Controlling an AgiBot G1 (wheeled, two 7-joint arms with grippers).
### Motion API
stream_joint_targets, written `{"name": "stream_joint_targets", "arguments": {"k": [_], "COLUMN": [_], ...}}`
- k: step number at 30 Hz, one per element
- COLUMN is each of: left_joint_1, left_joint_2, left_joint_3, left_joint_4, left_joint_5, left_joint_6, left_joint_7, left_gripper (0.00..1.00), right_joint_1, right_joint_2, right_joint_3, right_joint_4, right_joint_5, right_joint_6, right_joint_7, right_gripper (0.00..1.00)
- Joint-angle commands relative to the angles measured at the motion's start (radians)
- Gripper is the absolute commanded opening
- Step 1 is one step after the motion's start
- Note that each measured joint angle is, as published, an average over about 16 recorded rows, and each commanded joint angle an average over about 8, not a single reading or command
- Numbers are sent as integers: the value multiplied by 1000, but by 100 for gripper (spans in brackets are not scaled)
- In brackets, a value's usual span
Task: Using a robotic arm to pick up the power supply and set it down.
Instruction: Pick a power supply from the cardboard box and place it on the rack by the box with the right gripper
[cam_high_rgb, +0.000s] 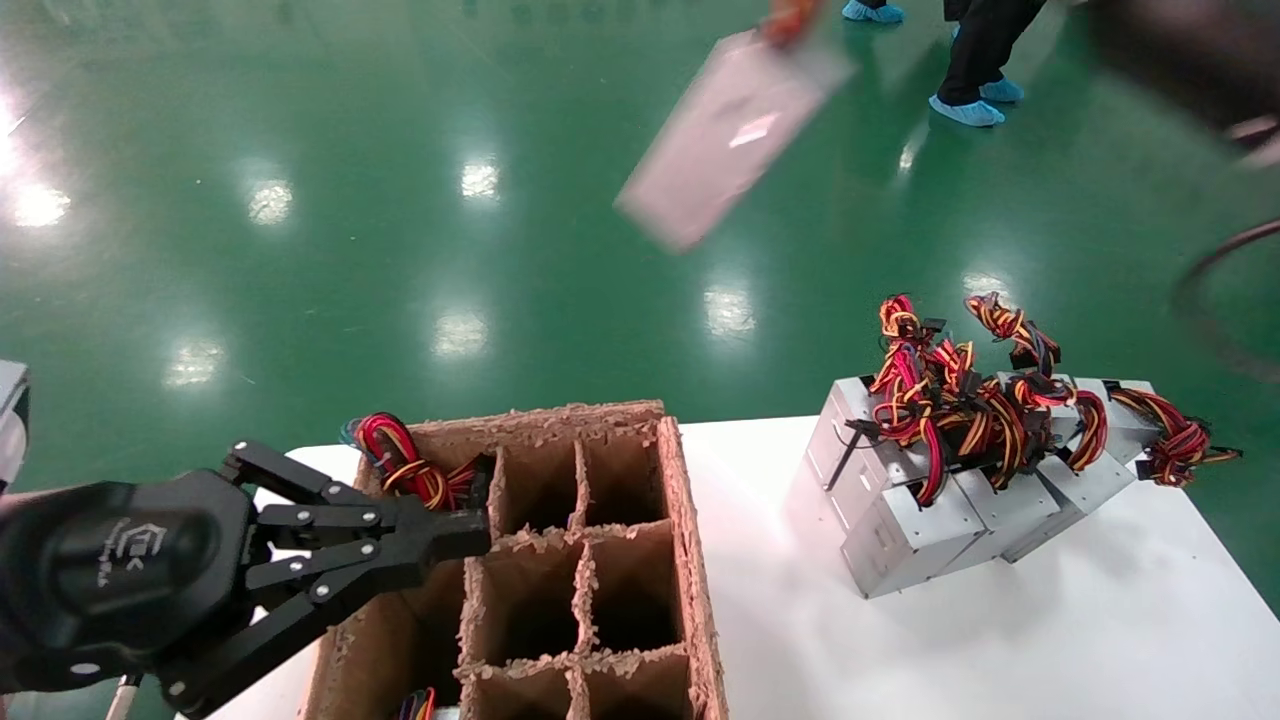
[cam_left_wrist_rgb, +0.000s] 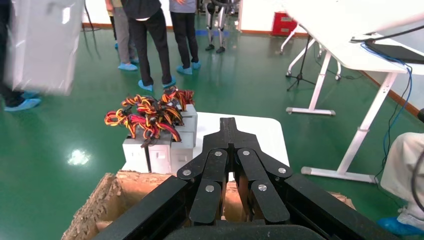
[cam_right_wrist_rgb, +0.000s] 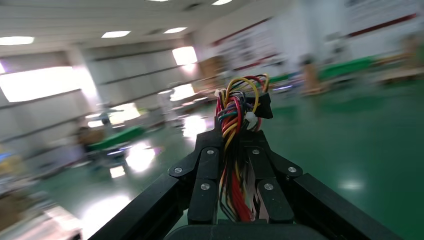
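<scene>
A silver-grey power supply (cam_high_rgb: 728, 128) hangs blurred in the air above the green floor, beyond the table's far edge; the left wrist view shows it as a pale box (cam_left_wrist_rgb: 42, 45). Its red, yellow and black wires (cam_right_wrist_rgb: 235, 107) run between the fingers of my right gripper (cam_right_wrist_rgb: 235, 135), which is shut on the bundle. Part of the right robotic arm (cam_high_rgb: 1190, 55) shows as a dark blur at the top right. My left gripper (cam_high_rgb: 470, 535) (cam_left_wrist_rgb: 229, 125) is shut and empty, hovering over the left side of the cardboard carton (cam_high_rgb: 690, 560).
Several more power supplies with wire bundles (cam_high_rgb: 960, 490) (cam_left_wrist_rgb: 157, 135) are piled on the right of the white table (cam_high_rgb: 1000, 650). Two carton cells hold wires (cam_high_rgb: 405, 465). People (cam_high_rgb: 975, 60) (cam_left_wrist_rgb: 150, 45) stand on the floor beyond. A white desk (cam_left_wrist_rgb: 360, 30) stands farther off.
</scene>
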Motion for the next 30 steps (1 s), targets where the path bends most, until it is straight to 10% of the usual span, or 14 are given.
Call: {"name": "stream_joint_targets", "arguments": {"k": [1, 30], "left_joint_1": [0, 0], "left_joint_2": [0, 0], "left_joint_3": [0, 0], "left_joint_4": [0, 0], "left_joint_5": [0, 0], "left_joint_6": [0, 0], "left_joint_7": [0, 0], "left_gripper": [0, 0], "right_joint_1": [13, -356], "right_joint_2": [42, 568], "right_joint_3": [22, 23], "right_joint_4": [-29, -204], "right_joint_5": [-14, -285], "right_joint_6": [24, 280], "right_joint_7": [-5, 146], "right_gripper": [0, 0]}}
